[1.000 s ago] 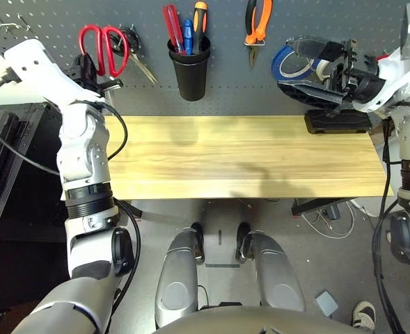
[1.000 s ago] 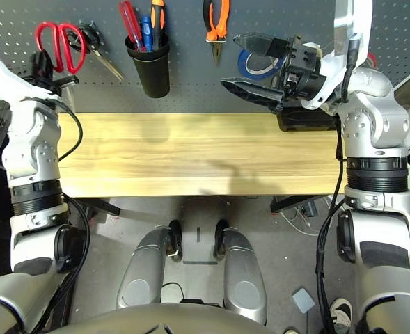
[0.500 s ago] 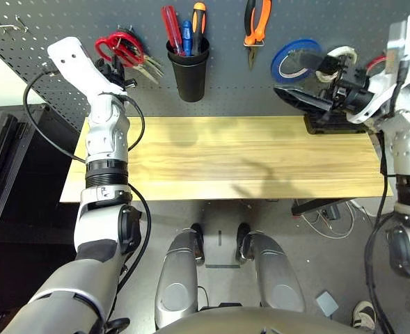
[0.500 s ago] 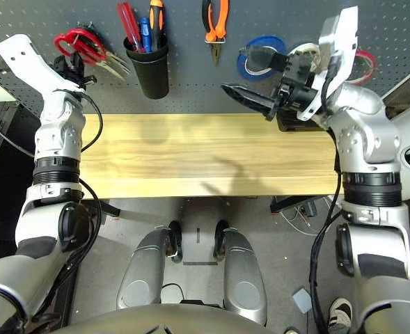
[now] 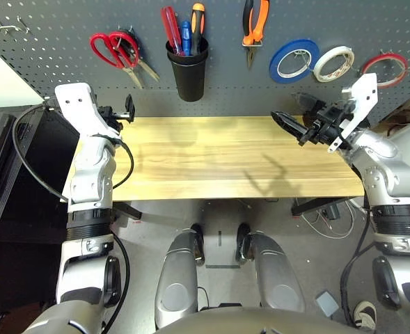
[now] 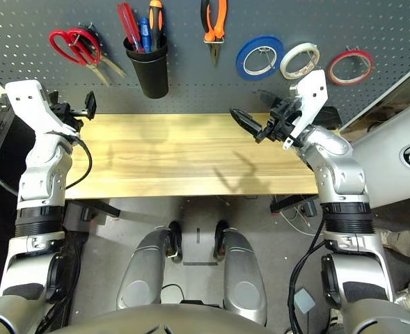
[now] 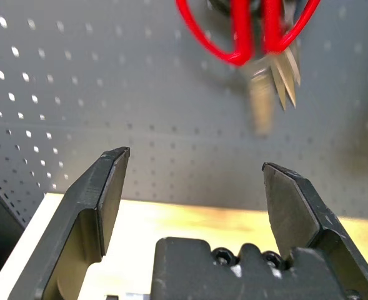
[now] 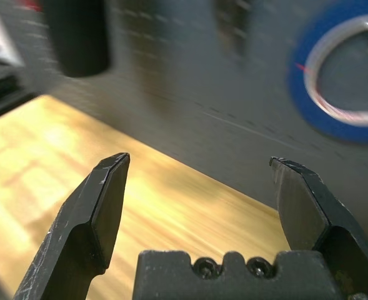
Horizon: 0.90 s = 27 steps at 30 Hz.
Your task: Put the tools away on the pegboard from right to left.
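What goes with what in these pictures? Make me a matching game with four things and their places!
Things:
1. red-handled scissors
2. orange-and-black pliers
3. red tape ring
4. slim red-handled screwdriver

Places:
A. in the black cup, beside a blue-handled tool
B. on the pegboard, between the cup and the blue tape
C. on the pegboard, on the robot's left of the cup
D. on the pegboard, the ring farthest to the robot's right

Right pairs: 1-C, 2-B, 3-D, 4-A
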### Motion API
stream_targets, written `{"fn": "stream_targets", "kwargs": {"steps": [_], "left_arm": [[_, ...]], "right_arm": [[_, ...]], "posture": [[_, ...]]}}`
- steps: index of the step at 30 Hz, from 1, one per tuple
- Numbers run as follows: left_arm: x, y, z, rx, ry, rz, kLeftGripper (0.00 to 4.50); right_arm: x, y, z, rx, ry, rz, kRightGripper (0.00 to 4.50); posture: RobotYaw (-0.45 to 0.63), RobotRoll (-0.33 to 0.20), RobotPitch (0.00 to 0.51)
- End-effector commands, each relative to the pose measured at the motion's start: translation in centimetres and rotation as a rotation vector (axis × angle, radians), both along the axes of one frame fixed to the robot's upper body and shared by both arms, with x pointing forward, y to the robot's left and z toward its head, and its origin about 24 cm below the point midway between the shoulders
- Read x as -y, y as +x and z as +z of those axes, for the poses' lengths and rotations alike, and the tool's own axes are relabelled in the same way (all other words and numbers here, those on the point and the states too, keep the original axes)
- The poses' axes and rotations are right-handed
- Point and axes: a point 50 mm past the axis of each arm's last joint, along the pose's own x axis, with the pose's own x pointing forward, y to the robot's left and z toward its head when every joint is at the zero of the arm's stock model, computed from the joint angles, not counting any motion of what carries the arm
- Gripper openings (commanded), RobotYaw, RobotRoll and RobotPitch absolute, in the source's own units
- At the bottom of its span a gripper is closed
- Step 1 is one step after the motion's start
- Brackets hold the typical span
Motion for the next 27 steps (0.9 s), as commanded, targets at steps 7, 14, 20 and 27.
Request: {"fn": "stream_targets", "kwargs": {"steps": [7, 14, 20, 27], "left_arm": [[-0.2, -0.6, -3.7, 0.038, 0.011, -0.012, 4.44], [-1.7, -0.6, -6.2, 0.022, -0.002, 0.074, 4.44], [-1.3, 0.3, -5.4, 0.056, -0.004, 0.055, 4.44], [-1.0, 0.8, -4.7, 0.084, -0.004, 0.046, 4.44]], "right_arm": [[2.6, 1.4, -3.6, 0.031, 0.016, -0.393, 4.50], [3.2, 1.7, -5.5, 0.013, -0.014, -0.475, 4.50], [3.1, 1.6, -5.9, 0.019, -0.012, -0.474, 4.50], [3.2, 1.3, -6.1, 0.017, 0.004, -0.476, 4.50]], "posture": [[-0.04, 0.000, 0.199], [-0.04, 0.000, 0.195], [-0.03, 0.000, 0.199], [-0.03, 0.000, 0.204]]}}
